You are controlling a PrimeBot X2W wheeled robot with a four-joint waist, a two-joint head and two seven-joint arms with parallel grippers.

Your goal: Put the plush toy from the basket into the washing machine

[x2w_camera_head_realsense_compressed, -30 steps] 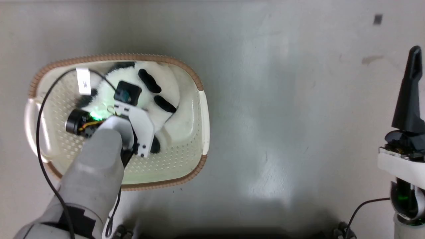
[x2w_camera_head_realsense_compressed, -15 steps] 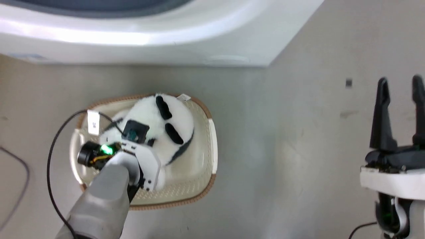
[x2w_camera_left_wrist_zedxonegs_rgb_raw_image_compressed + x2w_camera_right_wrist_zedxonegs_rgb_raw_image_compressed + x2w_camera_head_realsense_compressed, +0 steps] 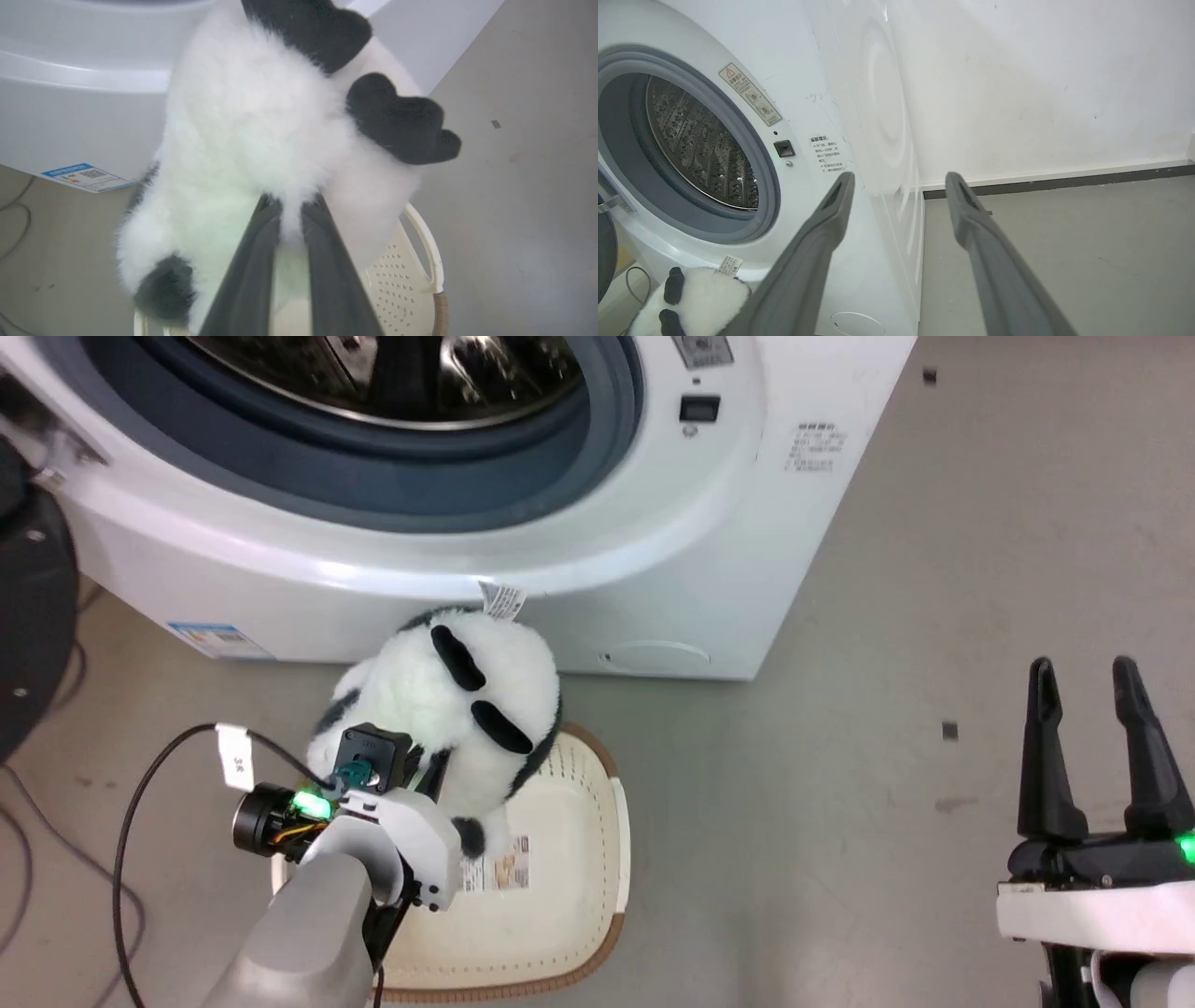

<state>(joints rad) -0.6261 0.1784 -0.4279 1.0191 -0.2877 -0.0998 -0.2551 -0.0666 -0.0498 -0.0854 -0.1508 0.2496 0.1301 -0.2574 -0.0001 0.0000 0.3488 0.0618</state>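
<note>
The fluffy white plush toy (image 3: 457, 709) with black patches hangs in the air above the basket (image 3: 569, 859), just below the washing machine's (image 3: 653, 541) open drum (image 3: 392, 373). My left gripper (image 3: 292, 207) is shut on the plush toy (image 3: 252, 130), its fingers pinching the fur from below. The cream basket shows its bottom label and brown rim on the floor. My right gripper (image 3: 1088, 681) stands open and empty at the lower right, far from the toy. In the right wrist view the right gripper (image 3: 899, 186) points at the washing machine's (image 3: 859, 116) side, with the plush toy (image 3: 691, 303) low at the left.
The black round door (image 3: 28, 607) hangs open at the left edge. Dark cables (image 3: 121, 859) trail over the grey floor at the left. Bare floor (image 3: 840, 803) lies between the basket and my right gripper. A white wall (image 3: 1041, 84) stands behind the machine.
The camera has tilted up, bringing the washing machine's drum into view. My left gripper has lifted the plush toy out of the basket. The right gripper's fingers now show spread apart.
</note>
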